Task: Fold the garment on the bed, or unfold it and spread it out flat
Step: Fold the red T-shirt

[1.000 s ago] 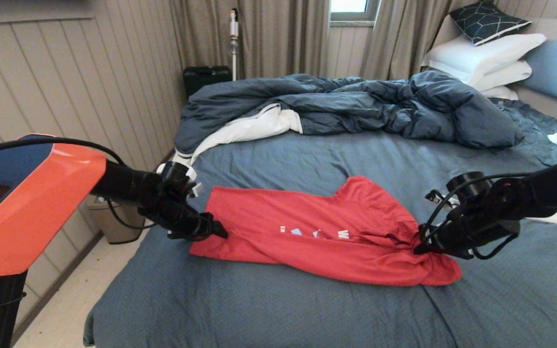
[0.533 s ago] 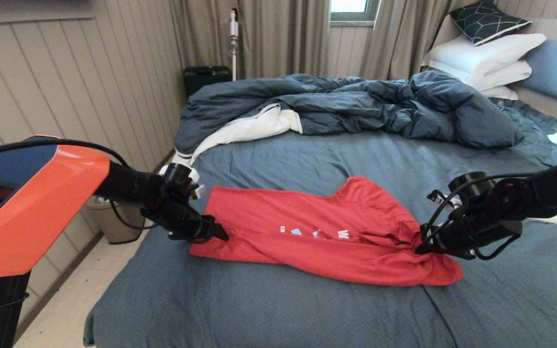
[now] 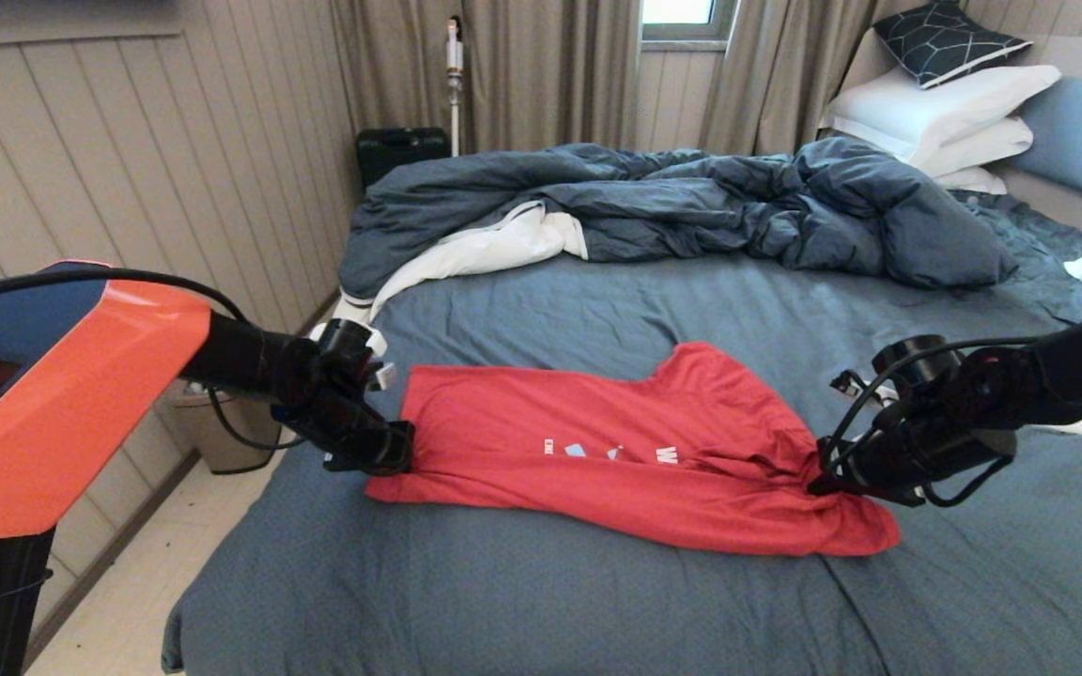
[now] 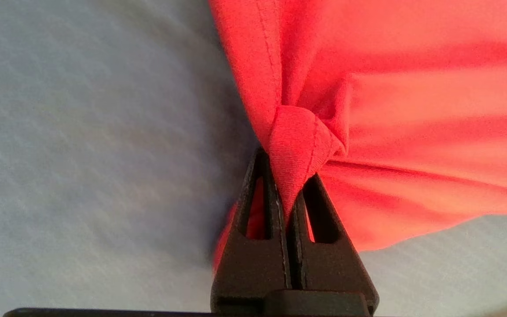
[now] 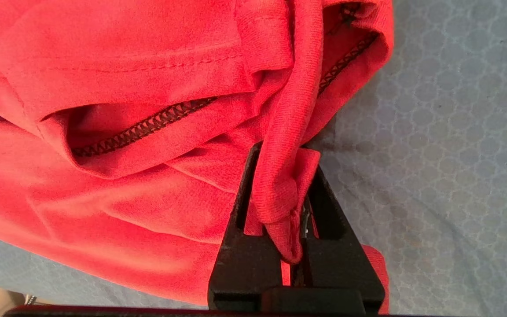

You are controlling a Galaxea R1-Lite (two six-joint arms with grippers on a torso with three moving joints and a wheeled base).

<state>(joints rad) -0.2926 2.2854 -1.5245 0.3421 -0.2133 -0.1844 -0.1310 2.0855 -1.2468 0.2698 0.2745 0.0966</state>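
Moved: left gripper (image 3: 402, 457) has snapped closed on the shirt's edge.
Right gripper (image 3: 818, 481): pinching the other end.
Red T-shirt (image 3: 616, 451): lying rumpled on the bed (image 3: 541, 582).

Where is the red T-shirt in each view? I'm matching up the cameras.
Head view: T-shirt spread across the middle of the bed, between both grippers.
Left wrist view: its edge bunched in the shut left gripper.
Right wrist view: a seamed fold pinched in the shut right gripper.
Shared landmark: the slate-blue sheet under it.
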